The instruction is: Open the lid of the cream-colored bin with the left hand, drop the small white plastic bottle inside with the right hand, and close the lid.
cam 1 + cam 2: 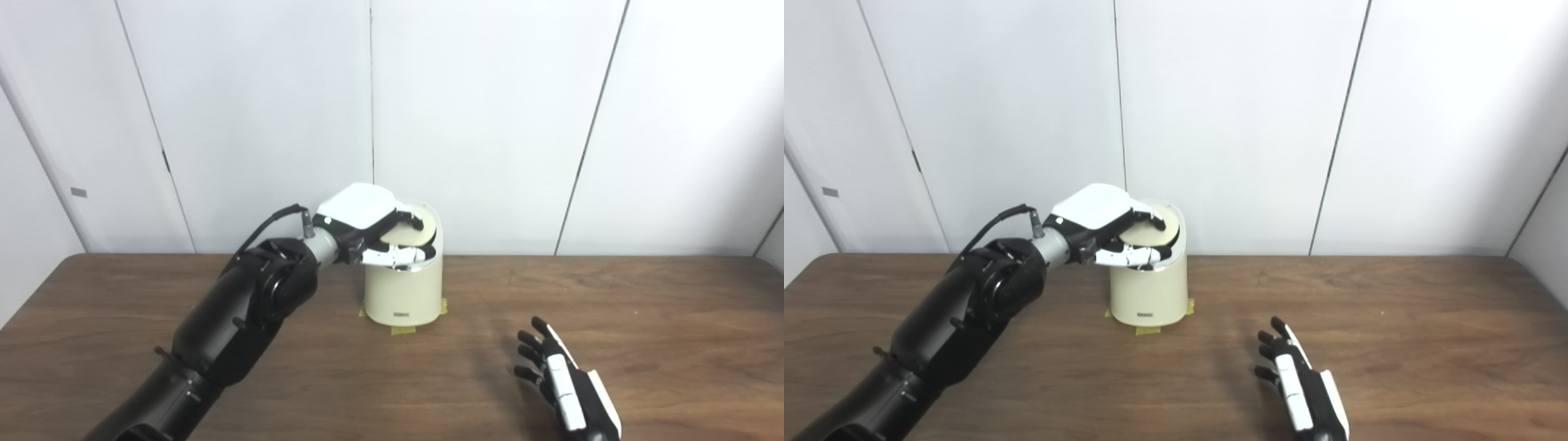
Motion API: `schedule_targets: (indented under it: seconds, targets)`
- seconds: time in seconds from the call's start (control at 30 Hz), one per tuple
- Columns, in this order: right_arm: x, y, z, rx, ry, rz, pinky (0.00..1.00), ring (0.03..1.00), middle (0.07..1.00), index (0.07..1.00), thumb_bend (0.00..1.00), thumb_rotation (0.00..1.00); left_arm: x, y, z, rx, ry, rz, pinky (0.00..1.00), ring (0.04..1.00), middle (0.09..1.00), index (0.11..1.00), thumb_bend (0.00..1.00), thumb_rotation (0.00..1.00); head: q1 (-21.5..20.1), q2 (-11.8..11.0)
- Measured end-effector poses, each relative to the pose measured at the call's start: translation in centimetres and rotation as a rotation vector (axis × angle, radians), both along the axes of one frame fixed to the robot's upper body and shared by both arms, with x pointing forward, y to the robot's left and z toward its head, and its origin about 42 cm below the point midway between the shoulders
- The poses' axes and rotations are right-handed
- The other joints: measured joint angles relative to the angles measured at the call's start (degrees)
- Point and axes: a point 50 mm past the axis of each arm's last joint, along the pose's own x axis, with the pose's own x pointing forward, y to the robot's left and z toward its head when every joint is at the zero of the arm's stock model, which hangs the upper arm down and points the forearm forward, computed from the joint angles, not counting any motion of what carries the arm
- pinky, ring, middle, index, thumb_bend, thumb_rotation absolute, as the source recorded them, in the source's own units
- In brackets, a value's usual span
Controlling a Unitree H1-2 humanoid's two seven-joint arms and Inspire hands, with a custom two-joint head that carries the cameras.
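one cream-colored bin (403,294), one lid (416,231), two robot hands: left robot hand (373,229), right robot hand (566,383)

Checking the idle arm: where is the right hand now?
The right hand is held open, low above the table, right of the cream-colored bin, holding nothing.

Left hand (373,229) and raised lid (419,228) block the bin (404,294) mouth.

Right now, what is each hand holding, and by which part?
The left hand grips the lid of the bin at its raised near edge; the right hand holds nothing.
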Motion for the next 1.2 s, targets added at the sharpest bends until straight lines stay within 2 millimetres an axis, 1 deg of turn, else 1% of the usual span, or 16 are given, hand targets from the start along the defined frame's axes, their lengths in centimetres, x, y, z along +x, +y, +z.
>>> schedule_targets:
  seconds: [0.07,0.17,0.2,0.27,0.4,0.53,0.63,0.7,0.8,0.93,1.1,1.2]
  targets:
    - [-0.1,0.1,0.0,0.018,-0.008,-0.011,0.73,0.851,0.862,0.911,0.56,0.92,-0.2,0.0,-0.1,-0.001,0.0,-0.004,0.92,0.888,0.856,0.83,0.58,1.0,0.0,0.26]
    - [-0.1,0.1,0.1,0.016,-0.028,-0.014,0.73,0.849,0.857,0.908,0.56,0.93,-0.4,0.2,-0.3,-0.002,0.005,-0.003,0.92,0.888,0.857,0.832,0.57,1.0,-0.09,0.53]
    - [-0.1,0.1,0.1,0.015,-0.032,-0.015,0.74,0.848,0.855,0.905,0.56,0.93,-0.5,0.3,-0.5,-0.004,0.007,-0.002,0.92,0.889,0.859,0.833,0.57,1.0,-0.09,0.88]
    - [-0.1,0.0,0.1,0.014,-0.031,-0.018,0.75,0.853,0.856,0.906,0.55,0.93,-0.7,0.4,-0.8,-0.001,0.006,0.002,0.92,0.887,0.86,0.831,0.58,1.0,-0.09,0.88]
    - [-0.2,0.0,0.1,0.016,-0.032,-0.02,0.75,0.86,0.858,0.911,0.54,0.94,-1.3,0.3,-1.0,0.059,-0.043,0.003,0.92,0.888,0.86,0.827,0.59,1.0,-0.17,1.58]
    - [-0.3,-0.1,0.7,0.016,-0.05,-0.02,0.76,0.865,0.862,0.915,0.55,0.94,-1.5,0.2,-1.5,0.097,-0.078,0.002,0.94,0.902,0.872,0.831,0.58,1.0,-0.26,1.85]
    - [-0.4,-0.1,0.6,0.016,-0.049,-0.02,0.76,0.862,0.857,0.912,0.56,0.93,-1.6,0.0,-1.7,0.129,-0.095,0.0,0.97,0.914,0.881,0.837,0.58,1.0,-0.26,2.11]
    - [-0.4,-0.1,0.6,0.016,-0.047,-0.02,0.75,0.861,0.856,0.912,0.55,0.94,-1.6,0.0,-1.8,0.14,-0.102,0.0,0.98,0.918,0.883,0.837,0.57,1.0,-0.35,2.28]
    - [-0.5,-0.1,0.9,0.016,-0.054,-0.02,0.76,0.86,0.854,0.91,0.55,0.93,-1.7,-0.1,-1.9,0.152,-0.114,-0.001,0.97,0.912,0.878,0.833,0.58,1.0,-0.35,2.29]
    - [-0.6,-0.1,1.3,0.017,-0.066,-0.021,0.76,0.858,0.85,0.904,0.56,0.92,-1.7,-0.3,-2.2,0.174,-0.127,-0.007,0.98,0.914,0.882,0.838,0.6,1.0,-0.44,2.55]
    - [-0.6,-0.1,1.2,0.018,-0.056,-0.019,0.75,0.855,0.849,0.907,0.57,0.92,-1.9,-0.4,-2.8,0.167,-0.128,-0.014,0.97,0.916,0.883,0.832,0.6,1.0,-0.62,2.73]
    - [-0.6,-0.1,1.3,0.018,-0.051,-0.019,0.76,0.86,0.853,0.911,0.57,0.93,-1.9,-0.4,-2.9,0.167,-0.129,-0.016,0.98,0.918,0.886,0.836,0.6,1.0,-0.53,2.9]
